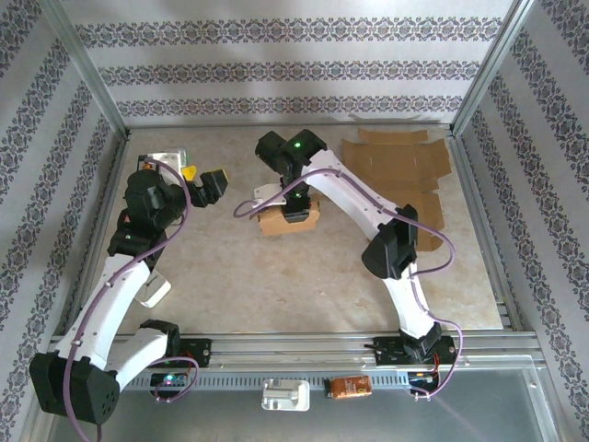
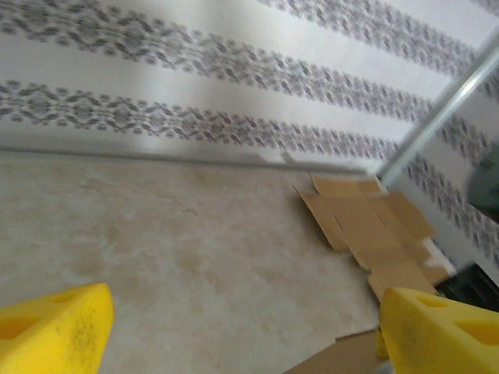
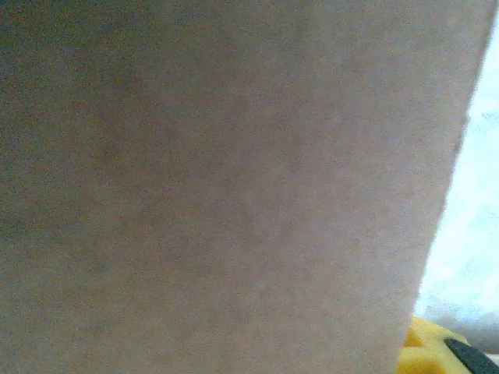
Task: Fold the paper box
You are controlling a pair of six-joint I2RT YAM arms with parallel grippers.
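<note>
A small, partly folded brown paper box (image 1: 290,221) stands in the middle of the table. My right gripper (image 1: 296,204) comes down onto it from above. In the right wrist view a box wall (image 3: 218,187) lies right against the camera, and a single yellow fingertip (image 3: 427,352) shows at the bottom right, so its jaws are hidden. My left gripper (image 1: 210,184) hovers to the left of the box, apart from it. Its yellow fingers (image 2: 54,335) are spread wide with nothing between them. A box corner (image 2: 343,360) pokes in beside the right one.
A flat, unfolded cardboard sheet (image 1: 398,175) (image 2: 366,226) lies at the back right near the metal frame post (image 2: 444,109). Patterned walls close the table on three sides. A white object (image 1: 155,293) lies by the left arm, and a metal rail (image 1: 350,343) runs along the front.
</note>
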